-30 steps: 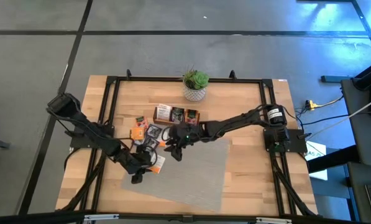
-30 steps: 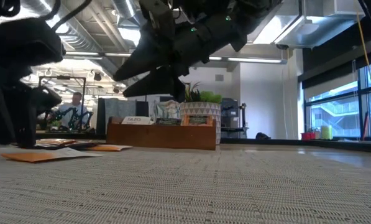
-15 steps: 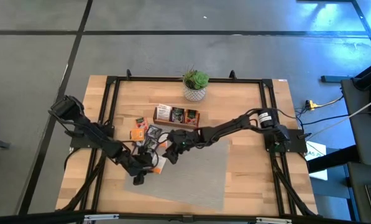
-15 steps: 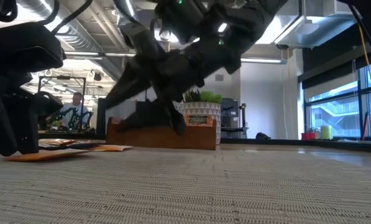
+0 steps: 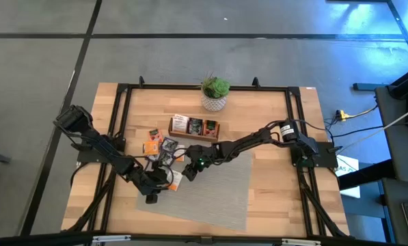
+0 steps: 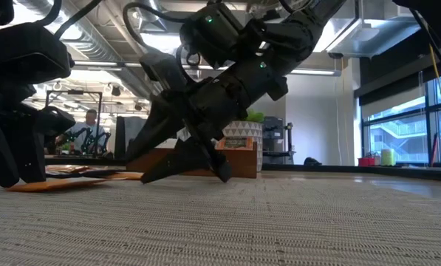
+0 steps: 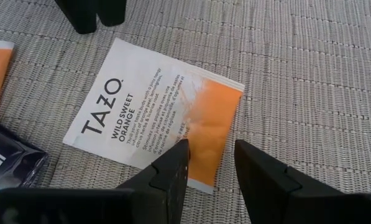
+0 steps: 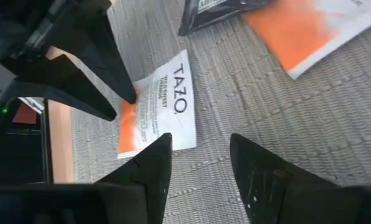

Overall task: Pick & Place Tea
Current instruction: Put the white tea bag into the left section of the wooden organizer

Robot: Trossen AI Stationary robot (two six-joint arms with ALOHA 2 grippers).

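1. A white-and-orange tea packet (image 7: 153,129) lies flat on the grey ribbed mat (image 7: 309,74) (its print reads "TAZO Wild Sweet Orange").
2. The left gripper (image 7: 211,163) hangs over the packet's orange end, its jaws parted with a gap between them and nothing held.
3. The right gripper (image 8: 197,163) is low over the mat beside the same packet (image 8: 157,102), jaws apart and empty; its fingertips (image 7: 89,12) show at the packet's far side.
4. More packets (image 5: 157,145) lie scattered at the mat's edge.
5. The wooden tray (image 5: 194,127) stands behind them, a potted plant (image 5: 214,91) beyond it.
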